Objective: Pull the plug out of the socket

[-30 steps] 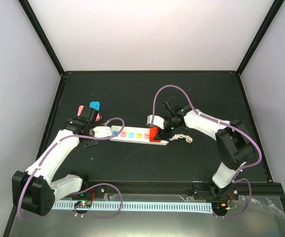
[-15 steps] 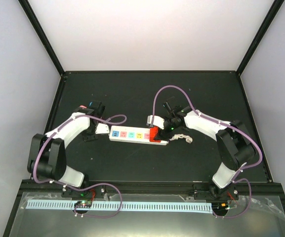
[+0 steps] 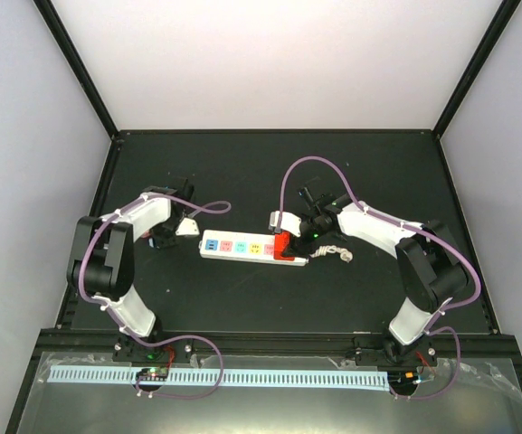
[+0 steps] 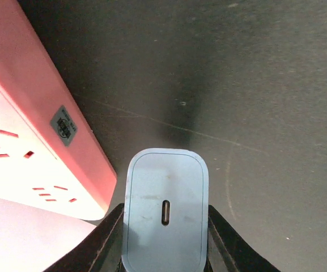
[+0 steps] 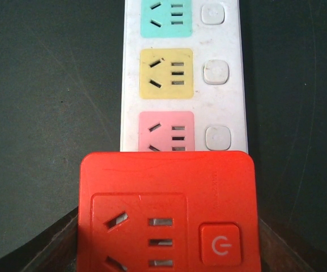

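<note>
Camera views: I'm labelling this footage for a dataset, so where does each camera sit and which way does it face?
Top external: above and behind the bases, facing down at the black table; left arm, right arm and power strip show.
Left wrist: on the left arm, facing down at the pale blue plug gripped between its fingers, beside a pink socket block.
Right wrist: on the right arm, facing along the power strip's outlets; its fingers flank the red end.
Shared: top external and right wrist show the power strip.

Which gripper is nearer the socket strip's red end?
Right. The right gripper straddles the red end, a finger at each side. The left gripper is past the opposite end of the socket, gripping the pale blue plug.
</note>
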Controlling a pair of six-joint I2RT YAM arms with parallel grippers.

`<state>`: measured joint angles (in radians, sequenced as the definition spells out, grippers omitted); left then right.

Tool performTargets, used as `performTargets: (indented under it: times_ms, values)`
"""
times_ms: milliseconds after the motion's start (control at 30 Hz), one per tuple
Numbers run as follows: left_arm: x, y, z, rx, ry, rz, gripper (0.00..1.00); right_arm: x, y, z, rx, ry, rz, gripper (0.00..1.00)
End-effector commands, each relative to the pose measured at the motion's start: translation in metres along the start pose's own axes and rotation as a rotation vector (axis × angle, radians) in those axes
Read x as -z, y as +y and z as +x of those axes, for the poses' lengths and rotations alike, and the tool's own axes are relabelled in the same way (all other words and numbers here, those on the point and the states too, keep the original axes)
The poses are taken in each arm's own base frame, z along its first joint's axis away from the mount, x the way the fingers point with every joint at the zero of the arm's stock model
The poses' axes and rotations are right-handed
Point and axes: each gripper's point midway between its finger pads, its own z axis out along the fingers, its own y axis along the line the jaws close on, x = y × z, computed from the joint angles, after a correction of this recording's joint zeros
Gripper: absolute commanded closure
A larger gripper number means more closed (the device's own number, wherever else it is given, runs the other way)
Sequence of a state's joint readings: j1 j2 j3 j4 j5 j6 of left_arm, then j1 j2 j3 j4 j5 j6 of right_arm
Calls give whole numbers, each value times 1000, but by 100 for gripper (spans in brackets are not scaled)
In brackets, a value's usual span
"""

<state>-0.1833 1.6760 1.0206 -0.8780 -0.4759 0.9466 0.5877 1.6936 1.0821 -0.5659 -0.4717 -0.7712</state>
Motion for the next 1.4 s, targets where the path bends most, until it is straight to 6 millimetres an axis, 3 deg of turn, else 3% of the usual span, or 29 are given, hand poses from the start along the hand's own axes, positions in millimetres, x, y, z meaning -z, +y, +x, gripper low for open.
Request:
performTargets:
  times_ms: [0,133,333,733,833,967,1167,1233,1367]
  values:
    - [-2,18,4,27,29,-26,90,-10,5,28,-55,94,-7,37]
    - [-9,15,2,21,36,-5,86,-10,5,29,-55,96,-9,37]
    - [-7,18,-4,34,11,5,65,-11,4,28,-57,96,-11,36]
    - [-2,7,-11,48,-46,69,47,-9,4,26,-61,92,-11,36]
    - [10,5,-15,67,-102,94,36,-8,3,23,-60,83,-10,35]
    - [31,2,-20,91,-200,112,3,-2,1,16,-57,64,3,29]
    - [61,4,-26,135,-315,129,1,7,-5,0,-51,23,22,16]
    - [76,5,-30,152,-370,148,1,11,-5,-8,-48,3,19,7]
    - [111,7,-41,188,-499,201,1,22,-6,-22,-49,-39,22,1]
